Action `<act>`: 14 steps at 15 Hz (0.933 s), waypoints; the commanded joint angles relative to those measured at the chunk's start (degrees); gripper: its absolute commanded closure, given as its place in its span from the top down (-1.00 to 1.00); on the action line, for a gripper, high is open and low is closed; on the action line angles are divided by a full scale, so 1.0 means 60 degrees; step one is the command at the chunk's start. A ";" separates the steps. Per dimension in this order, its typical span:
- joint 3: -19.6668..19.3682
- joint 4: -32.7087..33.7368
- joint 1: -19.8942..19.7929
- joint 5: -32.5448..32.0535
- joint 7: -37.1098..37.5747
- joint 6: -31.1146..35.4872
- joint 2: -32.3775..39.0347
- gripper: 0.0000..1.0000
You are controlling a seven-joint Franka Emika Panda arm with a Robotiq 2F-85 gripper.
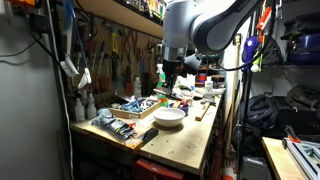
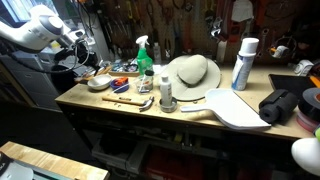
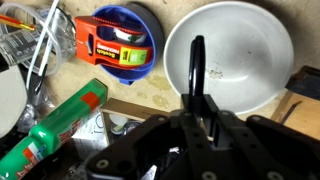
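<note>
Gripper point(image 3: 197, 48) hangs clenched, seemingly on something, over the white bowl point(image 3: 245, 50) at the wrist view's upper right, and that bowl sits empty on the workbench point(image 1: 190, 140), not gripped, not lifted.

Dim, warm overhead light in both exterior views; deep shadow beneath the bench point(image 1: 185, 140); grainy and soft; brighter at the wrist, gripper point(image 3: 196, 112) blurred up close.

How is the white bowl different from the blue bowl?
The white bowl is bigger than the blue bowl. The white bowl looks empty; the blue bowl holds an orange thing. Both are round and open side up.
</note>
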 commanded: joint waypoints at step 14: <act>-0.0447 -0.1564 0.1056 0.0930 0.0737 0.0849 -0.1316 1.00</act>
